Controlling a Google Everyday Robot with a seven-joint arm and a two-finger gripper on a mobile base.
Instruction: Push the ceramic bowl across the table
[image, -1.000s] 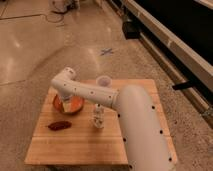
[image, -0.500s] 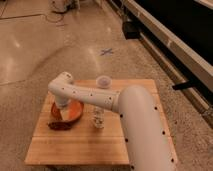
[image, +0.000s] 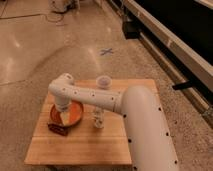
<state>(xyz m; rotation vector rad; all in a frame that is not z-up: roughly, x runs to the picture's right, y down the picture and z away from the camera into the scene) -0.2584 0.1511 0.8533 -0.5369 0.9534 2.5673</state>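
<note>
On table (image: 105, 142), left of frame centre: gripper (image: 64, 116) down inside ceramic bowl (image: 75, 114), against its left half, finger spread impossible to tell.

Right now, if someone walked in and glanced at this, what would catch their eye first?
The big white arm sweeps up from the lower right and bends over the table. Its hand reaches down into the orange bowl at the table's left side. A small whitish cup stands near the far edge, a clear bottle is just right of the bowl, and a dark object lies against the bowl's near-left rim.
</note>
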